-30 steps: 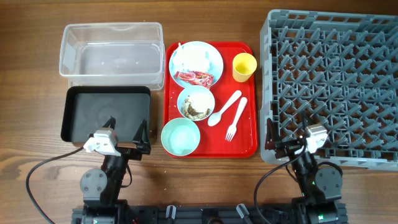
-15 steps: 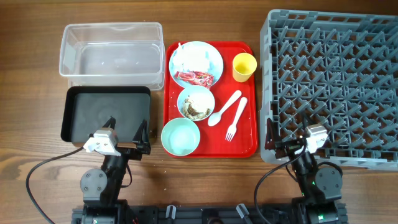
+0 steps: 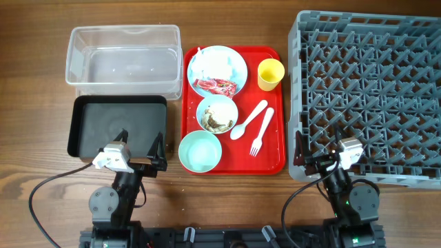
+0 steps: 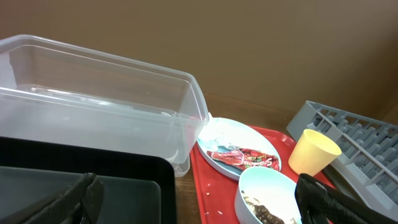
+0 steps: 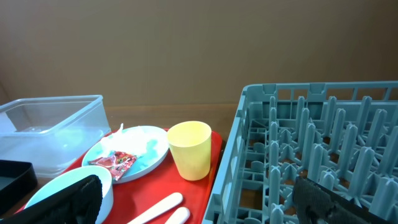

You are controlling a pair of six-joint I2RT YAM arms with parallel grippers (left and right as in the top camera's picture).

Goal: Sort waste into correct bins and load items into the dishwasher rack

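Firstly, dishwasher rack (image 3: 372, 17): stands at the table's right with nothing loaded. The right gripper (image 5: 199, 205), jaws spread and holding nothing, sits at its near-left corner, so a careless swing could clip the pegs.
Clear plastic tub (image 3: 122, 31): empty and touching the black tray in front of it, so waste could land in the wrong one.
Black tray (image 3: 76, 127): empty. The left gripper (image 4: 196, 193), jaws wide apart and empty, sits at its near edge and might knock it.
Red serving tray (image 3: 275, 155): carries everything and is crowded, so a reach may shove a neighbour.
Pale blue plate (image 3: 234, 62): the red wrapper (image 3: 217, 86) and white napkin (image 3: 207, 65) lie on it. Racking it first would dump them.
Bowl (image 3: 207, 103) with food scraps (image 3: 219, 122): tilting it early would spill them. The empty bowl (image 3: 200, 151) sits just beside it.
Yellow cup (image 3: 270, 74): upright and probably light, so a sideways nudge could tip it.
White spoon (image 3: 248, 120) and fork (image 3: 260, 131): flat and side by side, likely hard to pinch singly.
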